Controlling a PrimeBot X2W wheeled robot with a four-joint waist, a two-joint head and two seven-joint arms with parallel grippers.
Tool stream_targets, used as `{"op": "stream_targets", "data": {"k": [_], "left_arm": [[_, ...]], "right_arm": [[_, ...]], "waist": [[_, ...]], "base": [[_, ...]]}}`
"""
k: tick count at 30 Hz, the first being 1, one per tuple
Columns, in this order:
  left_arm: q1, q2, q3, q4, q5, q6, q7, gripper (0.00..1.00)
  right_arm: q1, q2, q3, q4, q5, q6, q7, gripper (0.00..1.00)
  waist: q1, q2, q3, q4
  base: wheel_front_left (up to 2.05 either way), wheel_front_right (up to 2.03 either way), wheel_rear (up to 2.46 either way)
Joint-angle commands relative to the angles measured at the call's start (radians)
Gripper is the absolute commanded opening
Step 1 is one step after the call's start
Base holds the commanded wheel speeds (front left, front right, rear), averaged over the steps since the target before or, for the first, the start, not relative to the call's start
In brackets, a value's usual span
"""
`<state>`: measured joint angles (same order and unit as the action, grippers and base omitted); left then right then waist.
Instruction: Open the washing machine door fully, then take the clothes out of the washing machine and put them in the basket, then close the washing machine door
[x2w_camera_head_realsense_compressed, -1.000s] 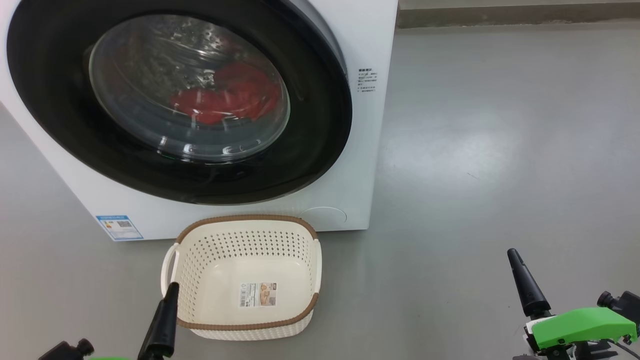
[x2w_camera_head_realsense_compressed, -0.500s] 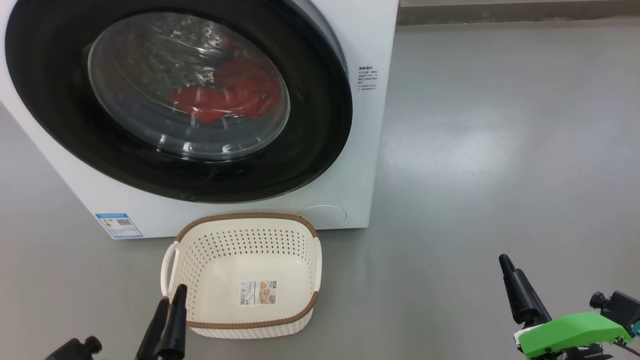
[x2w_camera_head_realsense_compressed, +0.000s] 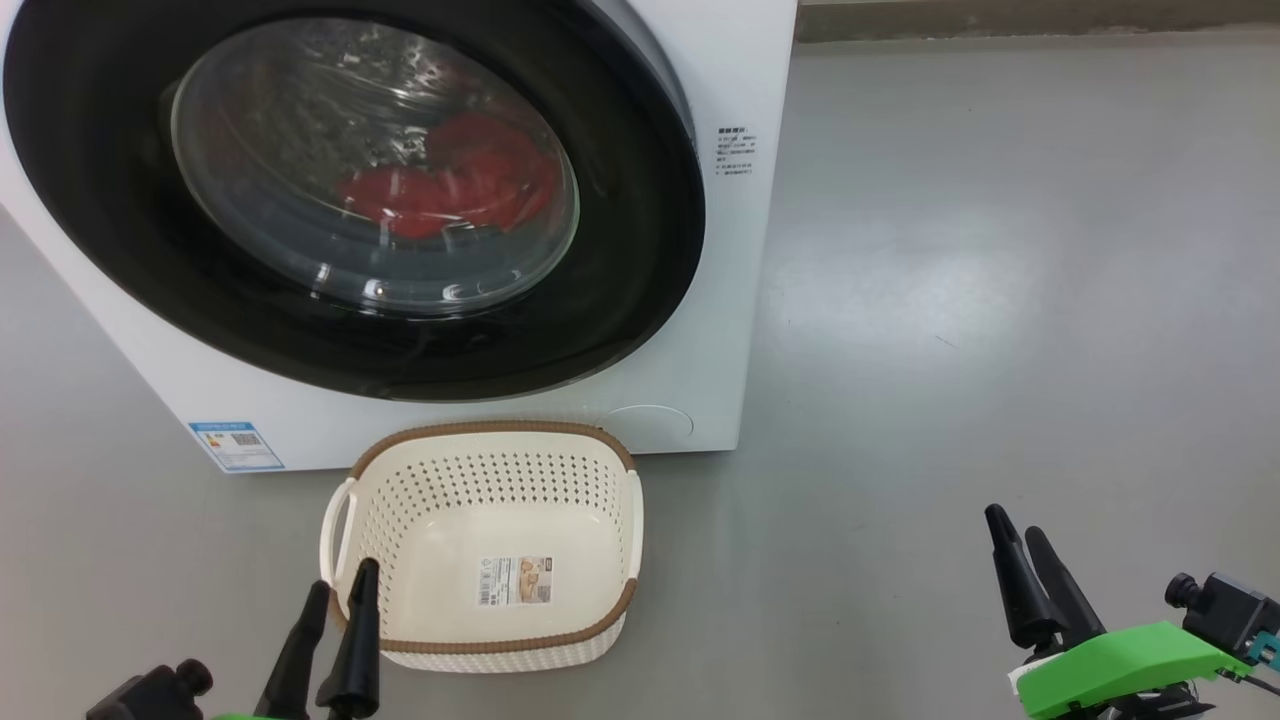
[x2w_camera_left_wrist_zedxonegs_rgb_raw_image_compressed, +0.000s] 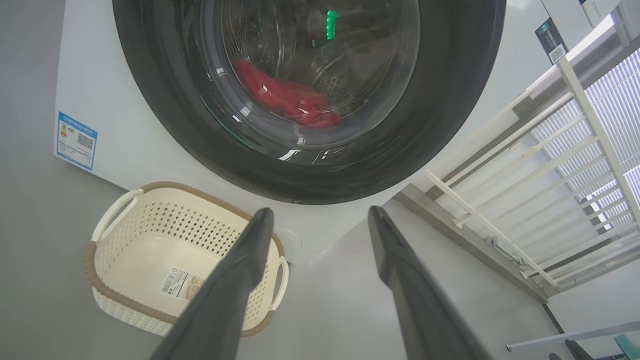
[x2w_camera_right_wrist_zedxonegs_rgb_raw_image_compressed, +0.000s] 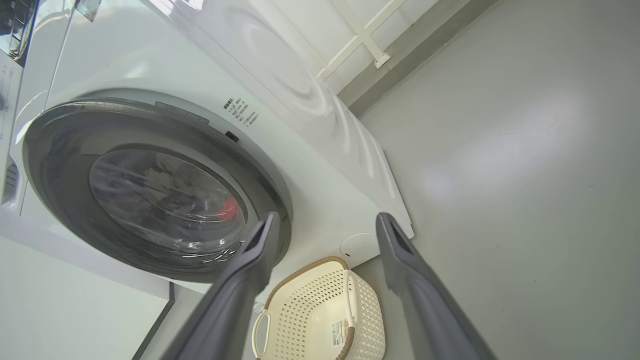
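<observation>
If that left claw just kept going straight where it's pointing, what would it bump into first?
The open left gripper would probably meet the washing machine door first, near its glass or lower black frame; depth is unclear. The basket lies beside that line.

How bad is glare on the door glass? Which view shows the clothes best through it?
Head view: white streaks low on the glass of the washing machine door, the clothes plainly red behind it. Left wrist view: green glint up top, clothes sharpest. Right wrist view: hazy reflections, just a red sliver.
</observation>
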<state>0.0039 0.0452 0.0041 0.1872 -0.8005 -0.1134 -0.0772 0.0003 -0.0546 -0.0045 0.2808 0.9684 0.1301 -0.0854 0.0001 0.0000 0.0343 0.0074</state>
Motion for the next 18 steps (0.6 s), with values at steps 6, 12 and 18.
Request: {"op": "stream_targets", "data": {"k": [6,12,18], "left_arm": [[-0.002,0.013,0.015,-0.045,0.114,0.006,-0.033,1.00],[0.002,0.012,0.017,-0.053,0.187,0.008,-0.051,1.00],[0.005,0.011,0.016,-0.059,0.251,0.008,-0.066,1.00]], "right_arm": [[-0.003,-0.013,0.027,-0.038,-0.095,0.000,-0.031,1.00],[0.000,-0.014,0.028,-0.044,-0.156,0.000,-0.048,1.00],[0.005,-0.014,0.029,-0.046,-0.206,0.000,-0.062,1.00]], "waist": [[0.0000,0.0000,0.003,0.002],[0.0000,0.0000,0.008,0.003],[0.0000,0.0000,0.013,0.003]], "base": [[0.00,0.00,0.00],[0.00,0.00,0.00],[0.00,0.00,0.00]]}}
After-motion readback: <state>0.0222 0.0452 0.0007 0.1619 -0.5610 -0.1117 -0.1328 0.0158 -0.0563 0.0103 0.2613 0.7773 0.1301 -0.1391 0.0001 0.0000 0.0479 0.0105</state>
